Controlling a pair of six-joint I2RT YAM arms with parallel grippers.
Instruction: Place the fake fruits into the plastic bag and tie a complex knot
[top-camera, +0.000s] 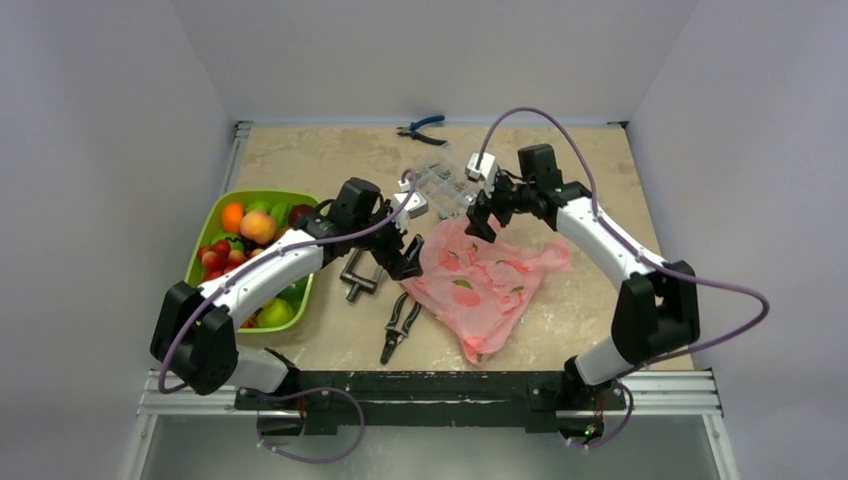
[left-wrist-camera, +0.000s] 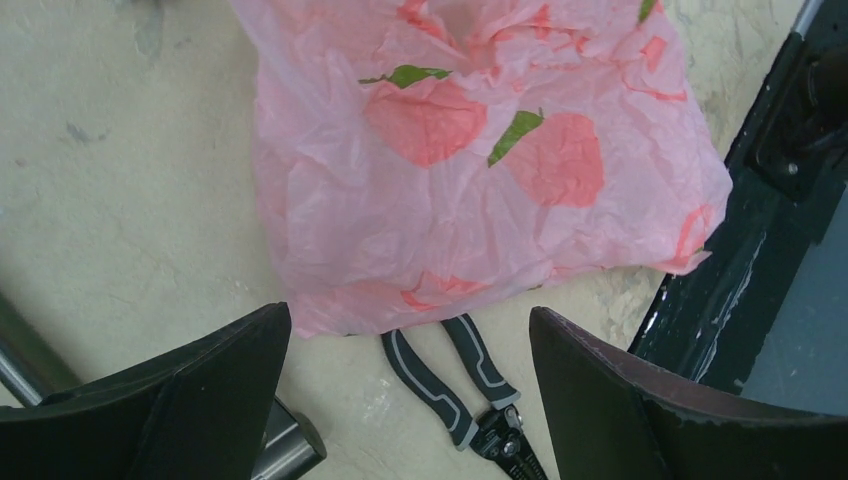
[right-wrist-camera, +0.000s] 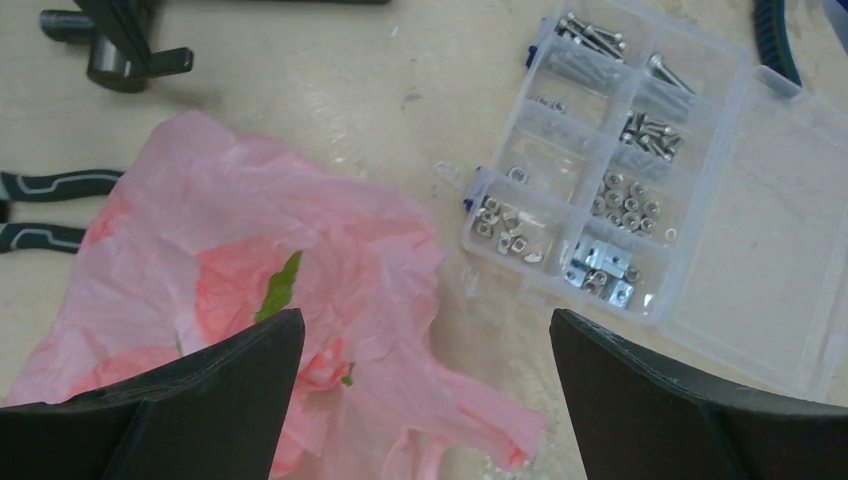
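Note:
The pink plastic bag (top-camera: 487, 283) lies flat and crumpled on the table's middle, printed with red fruit and green leaves; it also shows in the left wrist view (left-wrist-camera: 470, 170) and the right wrist view (right-wrist-camera: 250, 280). The fake fruits (top-camera: 248, 228) lie in the lime-green tray (top-camera: 213, 215) at the left. My left gripper (top-camera: 408, 258) is open and empty just above the bag's left edge (left-wrist-camera: 410, 320). My right gripper (top-camera: 482, 220) is open and empty above the bag's far edge. No knot is visible.
Black-handled pliers (top-camera: 400, 325) lie at the bag's near left, also in the left wrist view (left-wrist-camera: 455, 385). A metal clamp (top-camera: 358, 278) sits left of them. A clear screw box (top-camera: 445, 185) stands behind the bag, also in the right wrist view (right-wrist-camera: 640, 190). Blue pliers (top-camera: 422, 128) lie at the back.

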